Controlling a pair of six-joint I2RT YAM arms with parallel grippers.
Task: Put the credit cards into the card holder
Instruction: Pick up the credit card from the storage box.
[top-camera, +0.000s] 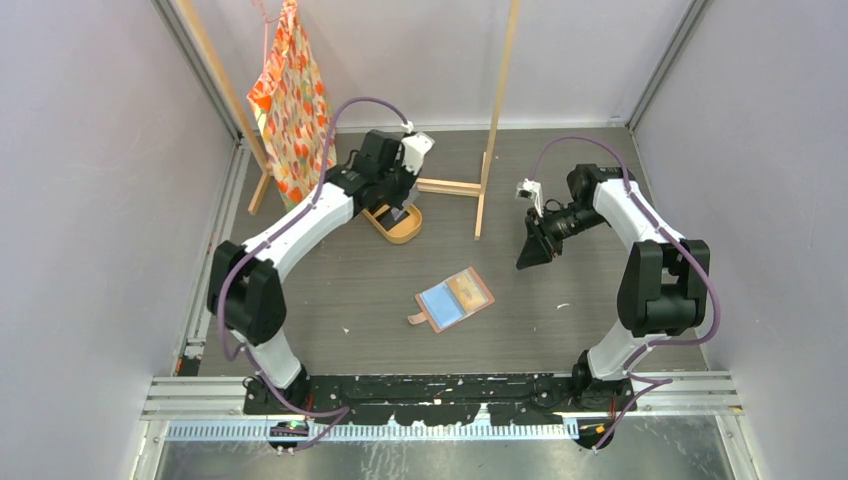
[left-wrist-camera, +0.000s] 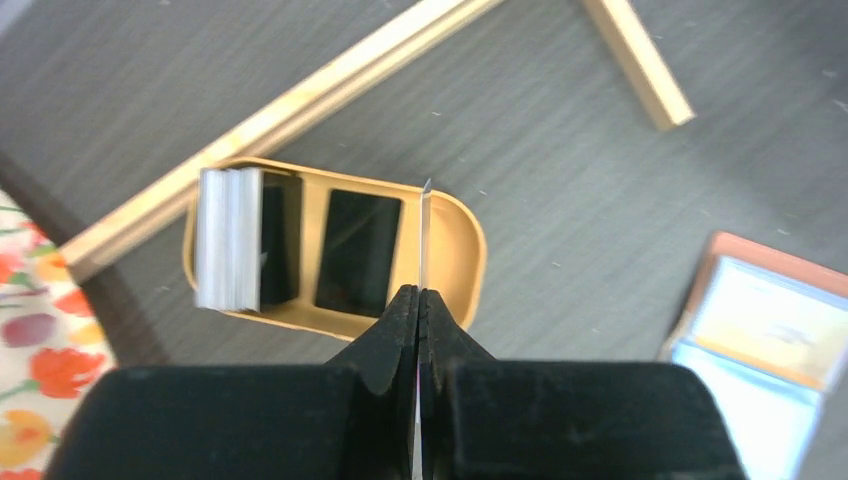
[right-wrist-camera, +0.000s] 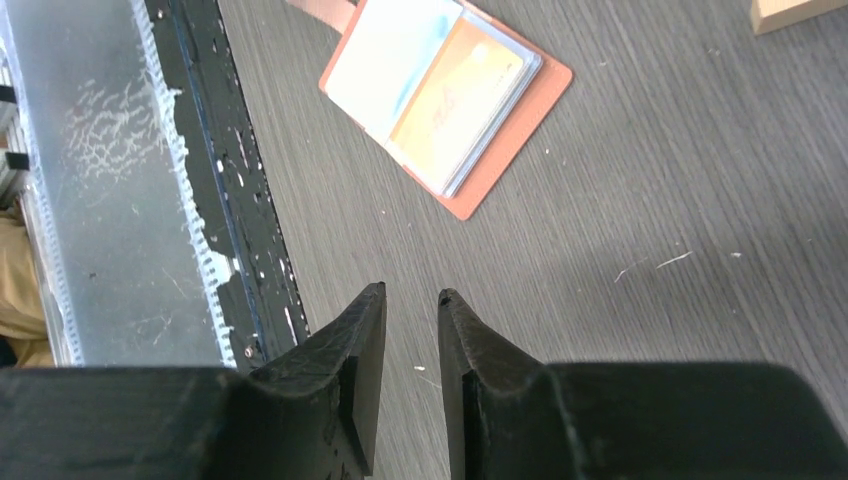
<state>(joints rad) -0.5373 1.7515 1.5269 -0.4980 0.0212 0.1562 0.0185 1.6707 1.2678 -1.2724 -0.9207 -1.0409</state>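
The thin, slick plastic card (left-wrist-camera: 425, 235) could slip or twist, because the left gripper (left-wrist-camera: 417, 300) pinches only its edge over the smooth oval tray (left-wrist-camera: 465, 250), while the flat leather card holder (top-camera: 455, 298) lies open on the grey desk (top-camera: 560, 290) and the right gripper (right-wrist-camera: 412, 295) hangs slightly apart, empty.

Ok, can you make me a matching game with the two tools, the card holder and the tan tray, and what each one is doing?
1. left tool
2. right tool
3. card holder
4. tan tray

A. lies open on the table
B. shut on a thin card
C. has black cards inside
D. open, holding nothing

Pairs: 1-B, 2-D, 3-A, 4-C.
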